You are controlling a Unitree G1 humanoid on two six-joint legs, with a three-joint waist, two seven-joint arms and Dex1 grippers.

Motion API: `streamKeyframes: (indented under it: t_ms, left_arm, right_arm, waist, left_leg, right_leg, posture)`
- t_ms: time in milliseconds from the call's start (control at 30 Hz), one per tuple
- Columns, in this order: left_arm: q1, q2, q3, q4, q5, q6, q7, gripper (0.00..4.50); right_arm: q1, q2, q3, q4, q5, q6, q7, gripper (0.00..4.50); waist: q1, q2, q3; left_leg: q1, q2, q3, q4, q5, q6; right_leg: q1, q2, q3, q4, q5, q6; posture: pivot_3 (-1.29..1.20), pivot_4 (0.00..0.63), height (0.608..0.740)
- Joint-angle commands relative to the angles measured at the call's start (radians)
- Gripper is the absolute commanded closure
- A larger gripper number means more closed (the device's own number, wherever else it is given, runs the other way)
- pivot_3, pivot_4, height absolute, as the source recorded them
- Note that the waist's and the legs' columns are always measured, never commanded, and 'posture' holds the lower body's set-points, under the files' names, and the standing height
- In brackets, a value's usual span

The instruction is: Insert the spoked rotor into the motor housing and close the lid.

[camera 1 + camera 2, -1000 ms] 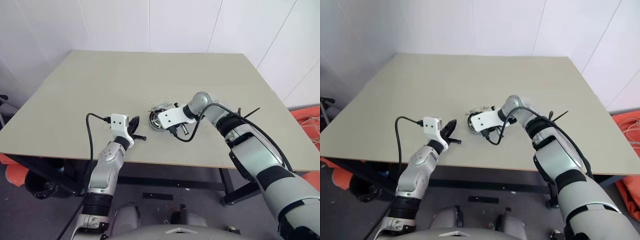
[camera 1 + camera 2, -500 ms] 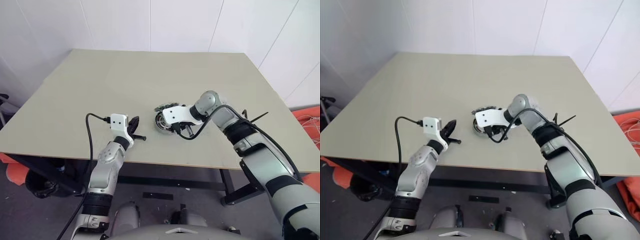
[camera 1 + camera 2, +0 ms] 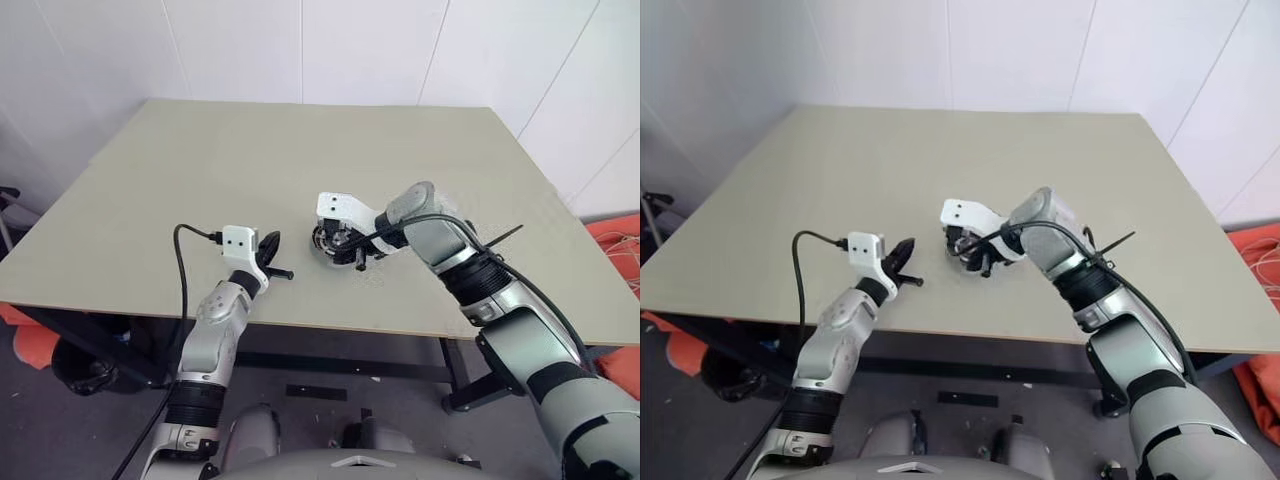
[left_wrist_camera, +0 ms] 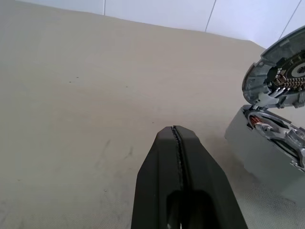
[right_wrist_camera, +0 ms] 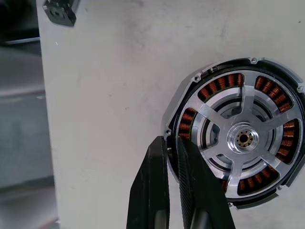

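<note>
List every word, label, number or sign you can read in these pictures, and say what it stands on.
None: no readable text stands on the motor housing, the spoked rotor seated in it, the lid, the table or either gripper.

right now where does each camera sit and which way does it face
Head pair: on the head, looking forward and down at the table; both arms show, with the left gripper and right gripper.
Left wrist: behind the left gripper's shut fingers, looking across the table toward the tilted motor housing.
Right wrist: behind the right gripper, facing into the motor housing, the spoked rotor inside; its fingers pinch the rim.
Shared: both wrist views show the motor housing.
</note>
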Motion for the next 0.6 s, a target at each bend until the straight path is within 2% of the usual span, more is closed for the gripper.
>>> streamKeyframes:
  t_ms: [33,167,367,600]
  left_arm:
    - [-0.016,-0.003,0.002,-0.016,-0.009,-0.013,-0.007,4.50]
    - [-0.015,-0.004,0.001,-0.017,-0.009,-0.012,-0.007,4.50]
    - [-0.018,-0.002,0.002,-0.012,-0.011,-0.010,-0.010,4.50]
    - [-0.023,-0.001,0.004,-0.003,-0.013,-0.007,-0.016,4.50]
  right_arm:
    - [-0.062,0.051,-0.066,-0.057,0.059,0.231,-0.084,4.50]
    - [-0.116,0.113,-0.126,0.008,0.107,0.394,-0.218,4.50]
    - [-0.164,0.168,-0.228,0.087,0.168,0.529,-0.408,4.50]
    - [-0.161,0.123,-0.223,0.028,0.264,0.598,-0.503,4.50]
  waist:
    - [0.000,0.000,0.000]
    - [-0.001,0.001,0.001]
    - [0.001,0.002,0.001]
    - [0.002,0.004,0.002]
  left_leg:
    - [0.000,0.000,0.000,0.000,0.001,-0.001]
    - [0.001,0.000,0.000,0.000,0.003,-0.006]
    - [0.002,-0.001,-0.001,-0.002,0.004,-0.008]
    - [0.002,-0.001,-0.001,-0.005,0.005,-0.010]
  right_leg:
    - [0.000,0.000,0.000,0.000,0.000,0.000]
    - [0.000,0.000,0.000,0.001,0.000,0.000]
    - [0.002,0.000,0.000,0.000,0.000,0.000]
    - [0.001,0.000,0.000,-0.001,0.000,0.000]
  posture:
    - [0.00,0.000,0.740]
    - [0.00,0.000,0.740]
    - [0.00,0.000,0.740]
    - [0.00,0.000,0.740]
